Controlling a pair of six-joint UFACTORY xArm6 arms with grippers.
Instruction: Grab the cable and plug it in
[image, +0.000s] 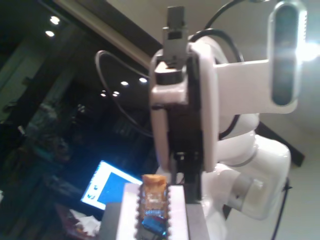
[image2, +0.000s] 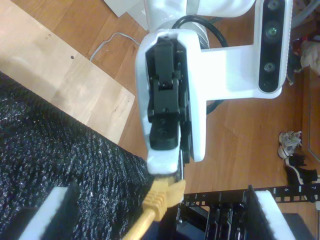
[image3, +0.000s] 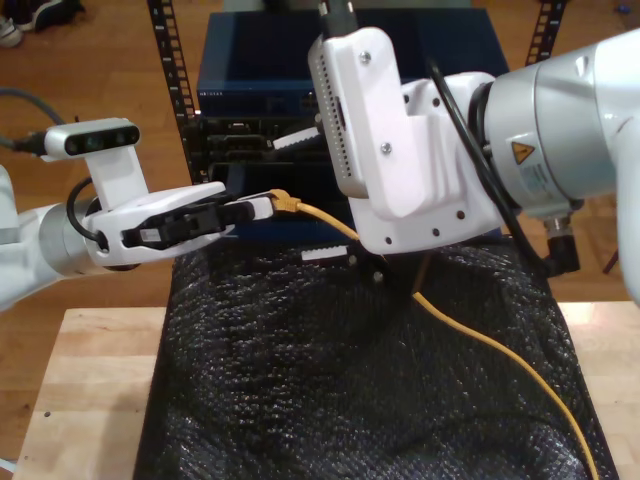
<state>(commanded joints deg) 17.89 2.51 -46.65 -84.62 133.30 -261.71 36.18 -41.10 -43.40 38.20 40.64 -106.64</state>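
The yellow-orange cable (image3: 470, 340) runs across the black cloth from the exterior view's lower right up to its plug end (image3: 286, 203). My first gripper (image3: 268, 208), on the arm at the exterior view's left, is shut on that plug end. The first wrist view shows the orange boot and clear plug (image: 154, 196) pinched between its pads. My second gripper (image3: 308, 200), on the big arm at the exterior view's right, is open. Its toothed white pads (image3: 296, 143) stand above and below the plug end without touching it. The second wrist view shows the boot (image2: 162, 194) between those pads (image2: 267, 215).
A rack with a blue network switch (image3: 260, 70) and dark port panels (image3: 250, 135) stands behind the grippers. A black mesh cloth (image3: 330, 390) covers the wooden table (image3: 80, 400). Wooden floor (image2: 240, 130) lies below.
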